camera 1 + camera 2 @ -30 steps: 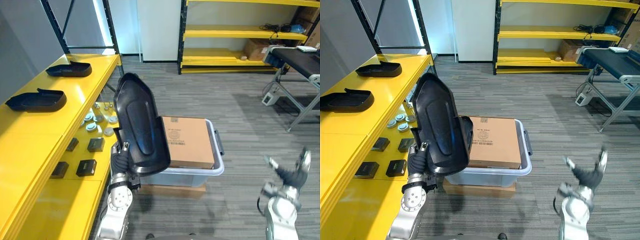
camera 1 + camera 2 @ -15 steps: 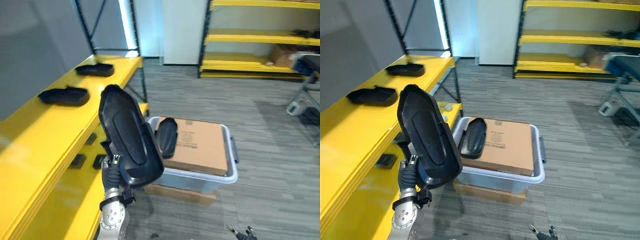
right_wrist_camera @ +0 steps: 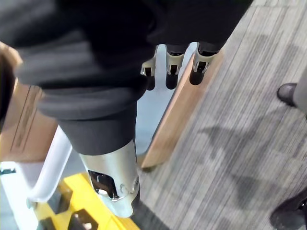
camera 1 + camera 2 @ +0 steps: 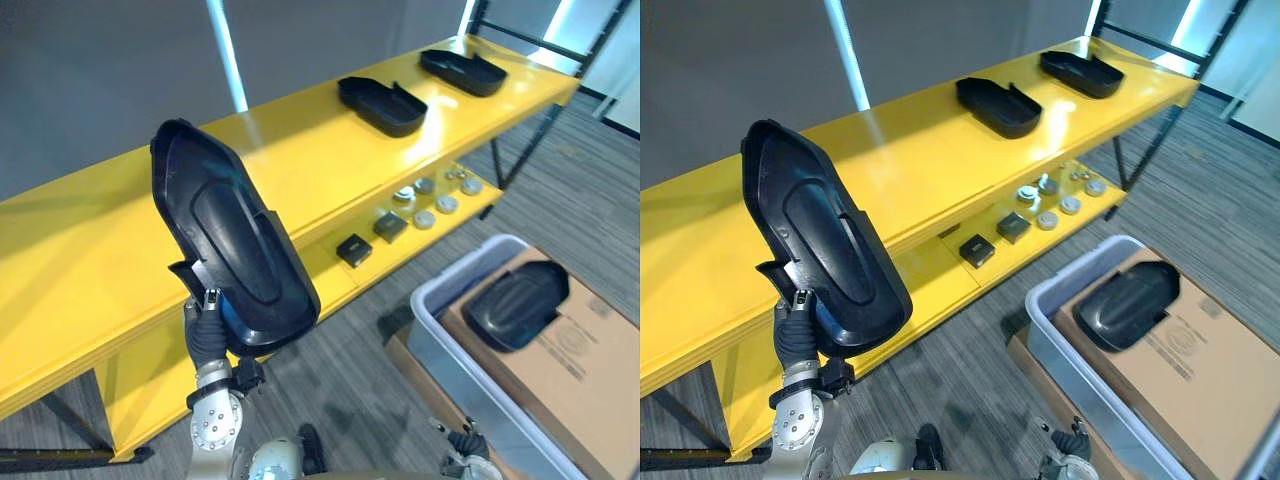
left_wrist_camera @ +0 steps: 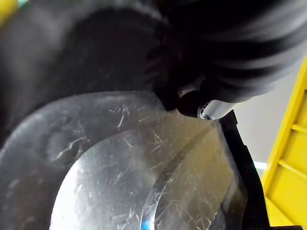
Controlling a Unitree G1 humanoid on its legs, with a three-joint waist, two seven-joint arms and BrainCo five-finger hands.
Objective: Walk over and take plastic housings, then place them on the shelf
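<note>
- We see the left robot hand [image 4: 208, 335] curled round the broad lower end of a large black moulded plastic housing [image 4: 232, 255]. It holds the housing clear of the floor, in front of the long yellow metal shelf [image 4: 90, 270].
- The housing's long axis stands near upright. It leans so that the narrower top end points up and toward the robot's left, and the face with the raised oval panel is turned to the head camera.
- On the shelf's top board we find two more black housings, a nearer one [image 4: 382, 105] and a farther one [image 4: 463, 72]. Each lies flat across the board, well apart from the held one.
- The lower board carries small black blocks [image 4: 353, 249] and pale round discs [image 4: 425, 218].
- A grey plastic bin [image 4: 445, 355] on the carpet holds a brown cardboard box [image 4: 580, 380]. A fourth black housing [image 4: 515, 305] lies slantwise on top of the box.
- The right robot hand [image 3: 171, 67] hangs low beside the bin with its fingers loose, and we see nothing in it.
</note>
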